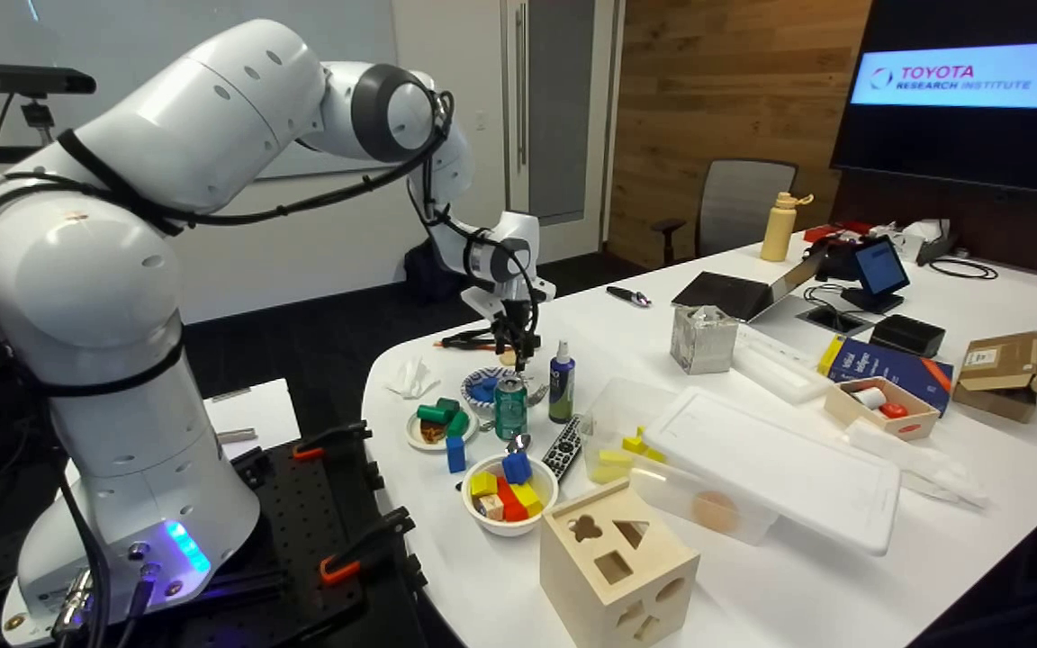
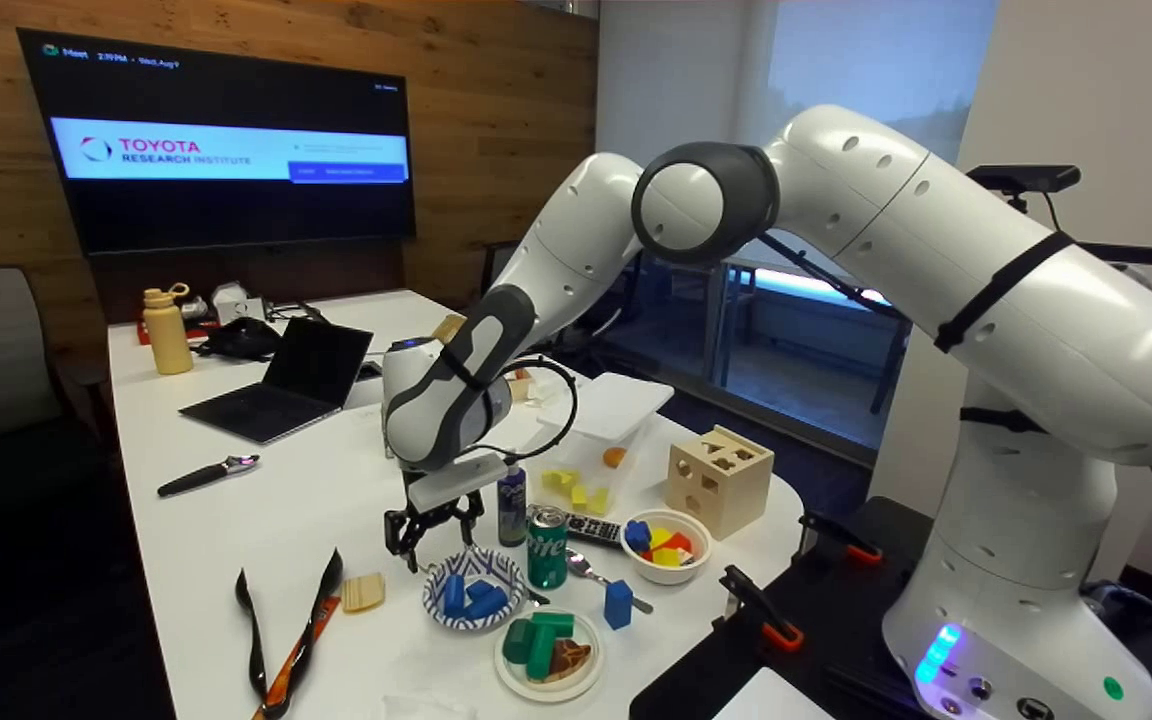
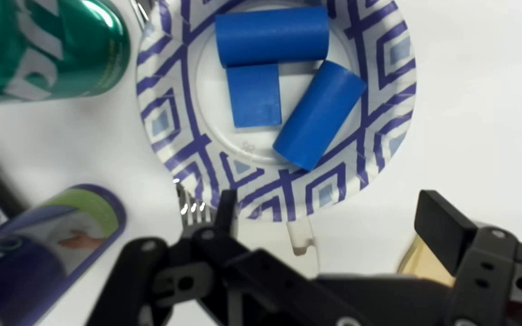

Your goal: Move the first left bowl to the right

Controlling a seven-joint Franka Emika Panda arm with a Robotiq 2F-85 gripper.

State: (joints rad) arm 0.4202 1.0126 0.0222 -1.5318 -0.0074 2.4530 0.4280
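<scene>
Hanging with jaws wide apart, the gripper point(image 3: 331, 201) is just beside the patterned bowl point(image 3: 390, 90) holding blue blocks point(image 3: 255, 96).

From my wrist feed I see the shallow, round bowl point(image 3: 243, 145), white with purple-blue diamond patterning, sitting upright on the white counter point(image 3: 478, 113), just beside the green can point(image 3: 61, 50), three blue blocks point(image 3: 272, 36) lying inside.

This is an office meeting room: a wide black wall screen point(image 2: 236, 148) reads "TOYOTA RESEARCH INSTITUTE", and an open black laptop point(image 2: 288, 378) rests on a white counter point(image 2: 326, 505).
</scene>
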